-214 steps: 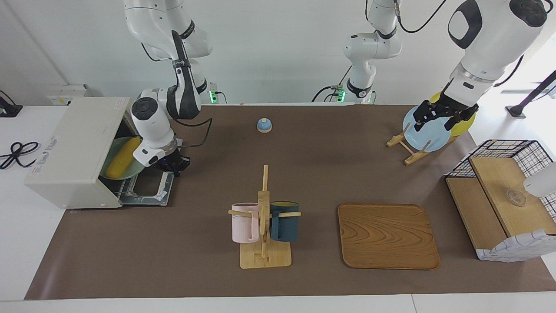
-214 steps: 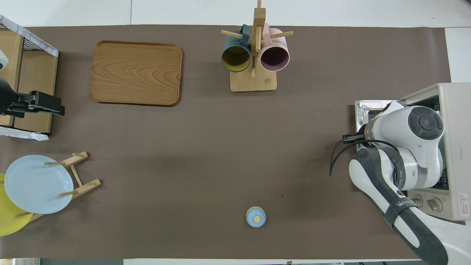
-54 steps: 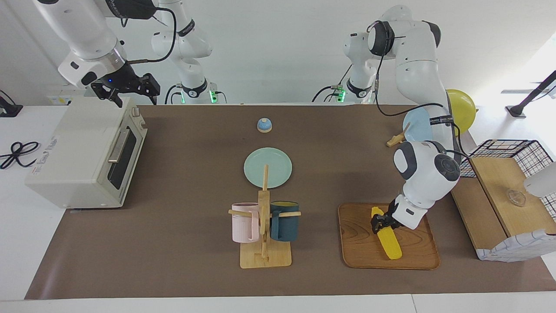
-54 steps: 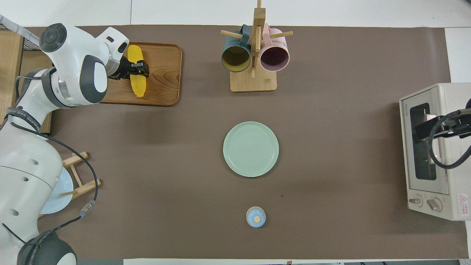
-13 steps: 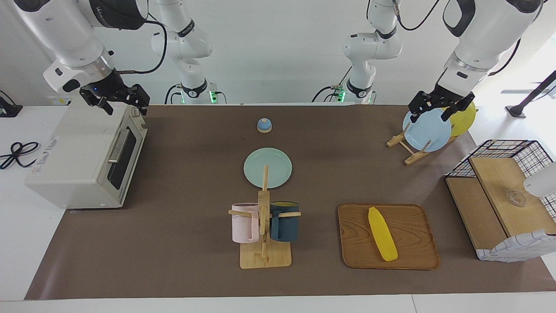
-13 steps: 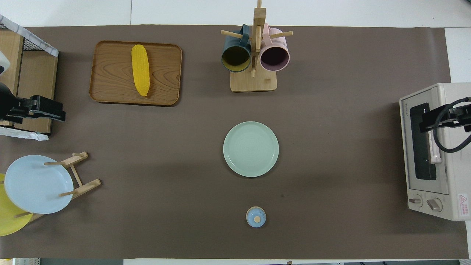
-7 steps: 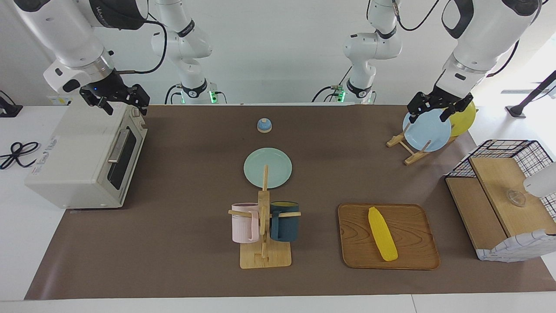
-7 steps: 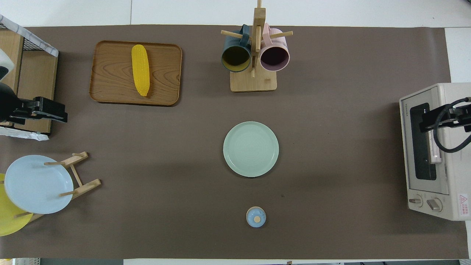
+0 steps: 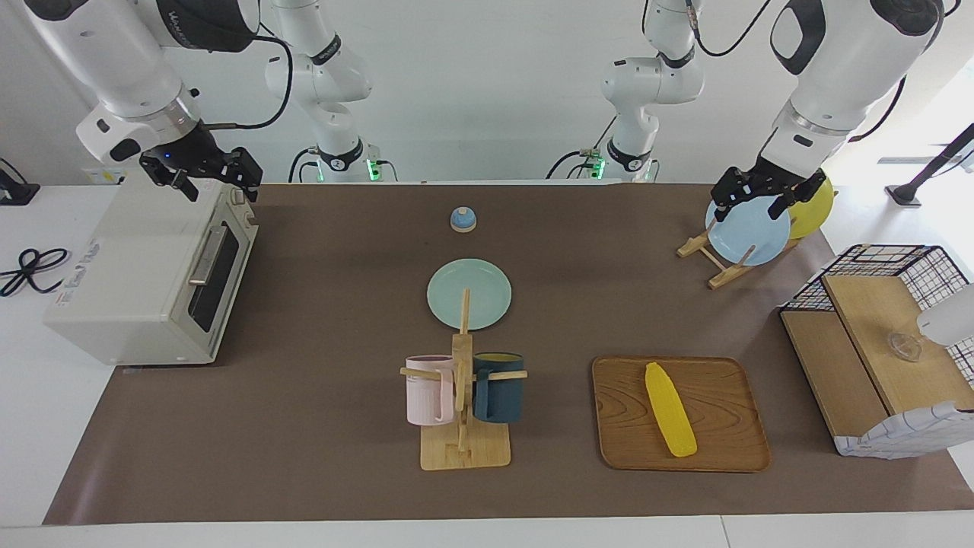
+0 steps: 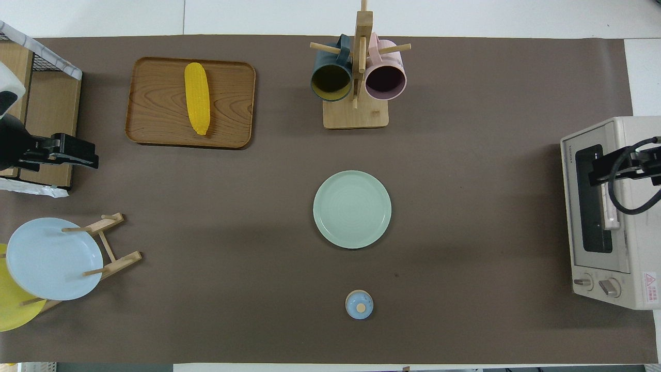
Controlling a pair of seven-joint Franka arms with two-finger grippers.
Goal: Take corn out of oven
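One corn (image 9: 670, 409) now on one tray (image 9: 723, 449).

My corn (image 9: 670, 409) flat on wooden tray (image 9: 723, 449), well apart from shut oven (image 9: 144, 278); grippers raised, empty.

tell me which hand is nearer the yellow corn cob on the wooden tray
Left. The left hand hangs beside the plate rack, at the yellow corn cob's end; the right hand is over the off-white toaster oven.

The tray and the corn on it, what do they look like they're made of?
Tray: looks like wood or a wood-look laminate, matte brown with clear curved grain lines. Corn: probably plastic; uniformly bright yellow, with fine kernel rows visible from overhead and no husk.
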